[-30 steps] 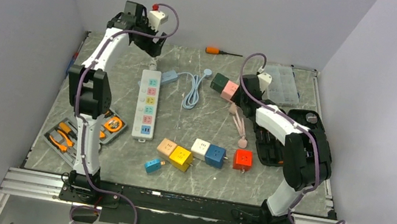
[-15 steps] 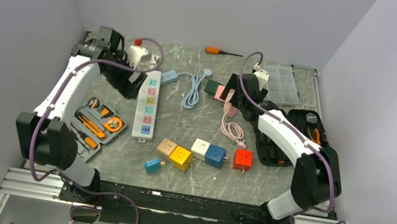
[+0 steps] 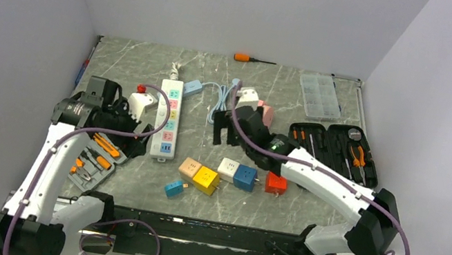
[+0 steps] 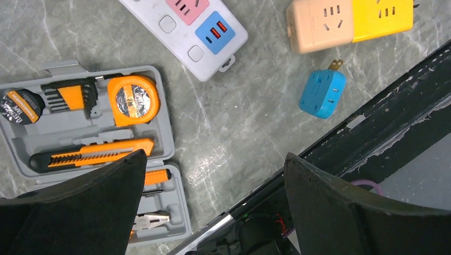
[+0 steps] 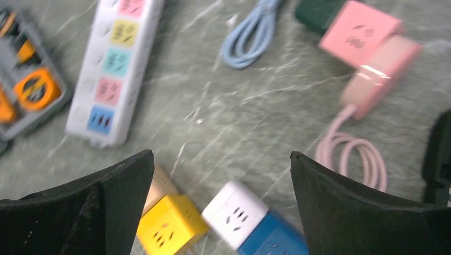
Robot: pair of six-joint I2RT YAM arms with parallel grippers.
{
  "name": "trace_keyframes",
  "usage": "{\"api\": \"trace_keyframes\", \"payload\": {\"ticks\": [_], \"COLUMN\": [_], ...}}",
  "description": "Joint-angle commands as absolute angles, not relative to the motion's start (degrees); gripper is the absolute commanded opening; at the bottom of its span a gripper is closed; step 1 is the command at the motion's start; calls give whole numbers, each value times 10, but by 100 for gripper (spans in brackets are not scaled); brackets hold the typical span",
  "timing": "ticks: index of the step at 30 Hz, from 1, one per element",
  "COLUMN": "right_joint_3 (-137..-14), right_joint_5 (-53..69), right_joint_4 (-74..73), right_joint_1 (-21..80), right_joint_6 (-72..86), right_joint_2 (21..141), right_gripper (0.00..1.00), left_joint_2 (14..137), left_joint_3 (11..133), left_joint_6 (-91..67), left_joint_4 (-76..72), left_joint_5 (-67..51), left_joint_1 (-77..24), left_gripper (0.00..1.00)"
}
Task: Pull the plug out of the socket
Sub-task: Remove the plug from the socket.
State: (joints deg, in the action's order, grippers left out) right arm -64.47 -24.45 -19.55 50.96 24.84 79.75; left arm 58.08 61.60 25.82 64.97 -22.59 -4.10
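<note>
Socket (image 3: pixel 167 119), laid left of centre on worktop (image 3: pixel 123 60), no plug seen in its visible outlets; left claw (image 4: pixel 213 164) and right claw (image 5: pixel 220 159), both spread and empty, drawn nearward from the far side within 1 second; pull judged done.

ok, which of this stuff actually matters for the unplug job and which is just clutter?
Job: white power strip, no plug visibly seated; left end effector and right end effector, both open.
Clutter: cube adapters, grey tool kit, black tool kit, blue cable, screwdriver, clear box.
</note>
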Motion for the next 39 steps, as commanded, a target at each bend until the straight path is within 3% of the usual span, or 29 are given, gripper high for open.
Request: {"api": "trace_keyframes", "payload": {"ticks": [1, 9, 17, 29, 39], "right_joint_3": [-646, -750, -806, -682, -607], "right_joint_5": [-190, -47, -66, -47, -35], "right_joint_4": [-206, -285, -331, -275, -190], "right_joint_1": [575, 610, 639, 645, 645], "right_joint_6": [174, 87, 56, 62, 63], "right_joint_2": [788, 929, 1053, 955, 956], "right_gripper": [100, 100, 100, 100, 100], "left_joint_2": [542, 512, 527, 535, 533], "left_joint_3": [620, 625, 638, 654, 659], "left_joint_6": [247, 247, 243, 244, 240], "left_joint_4": [653, 639, 636, 637, 639], "left_joint_5": [-251, -251, -243, -263, -253], "left_joint_1": [-38, -38, -38, -38, -38], "left_gripper": [99, 99, 99, 99, 99]}}
